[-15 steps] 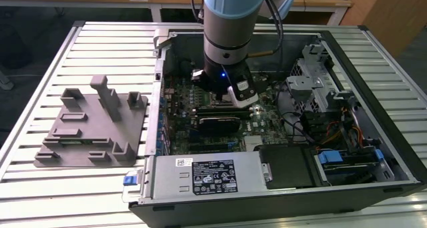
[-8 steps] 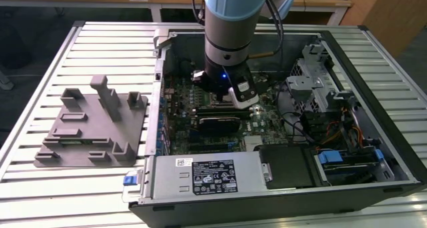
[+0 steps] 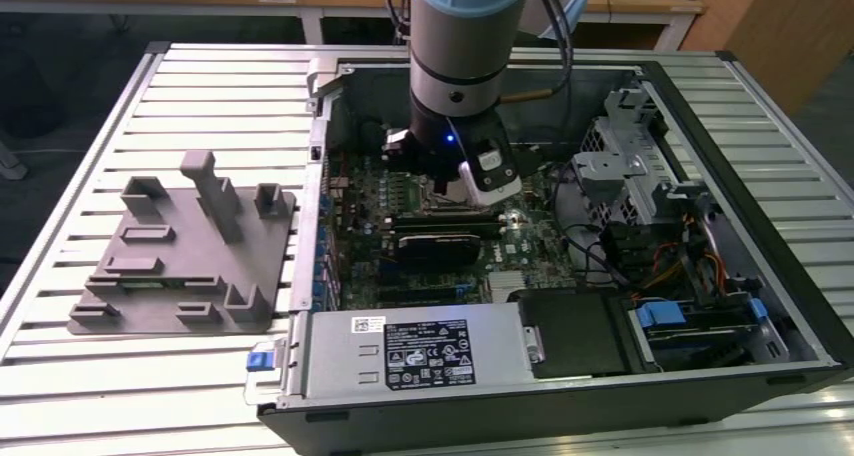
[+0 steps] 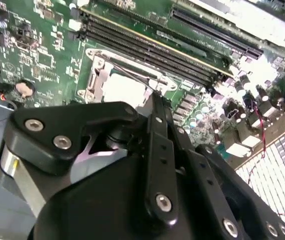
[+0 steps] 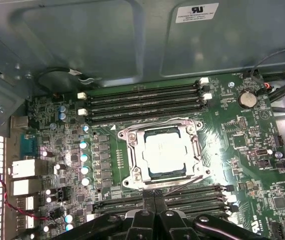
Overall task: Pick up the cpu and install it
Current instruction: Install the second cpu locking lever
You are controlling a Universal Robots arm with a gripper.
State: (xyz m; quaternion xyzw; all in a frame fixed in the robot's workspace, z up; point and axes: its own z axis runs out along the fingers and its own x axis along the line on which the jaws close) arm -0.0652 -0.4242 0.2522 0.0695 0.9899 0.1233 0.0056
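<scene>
The cpu (image 5: pixel 165 152), a flat square with a silver top, lies in the motherboard socket (image 5: pixel 128 150), ringed by the socket's metal frame; in the second wrist view the cpu (image 4: pixel 124 89) shows as a bright square. My gripper (image 5: pixel 154 196) hangs just above the board at the socket's edge, over the nearer bank of memory slots. Its black fingers are pressed together, shut, with nothing between them. In the second wrist view my gripper (image 4: pixel 155 95) ends right at the cpu's rim. The arm's wrist (image 3: pixel 447 136) stands upright inside the open computer case.
The open case (image 3: pixel 694 86) lies on a slatted metal table (image 3: pixel 227 86). A grey plastic tray with upright pegs (image 3: pixel 174 276) sits at the exterior view's left. Memory slots (image 5: pixel 142 102), a power supply (image 3: pixel 414 351), a drive cage (image 3: pixel 627 166) and loose cables (image 3: pixel 601 246) crowd the case.
</scene>
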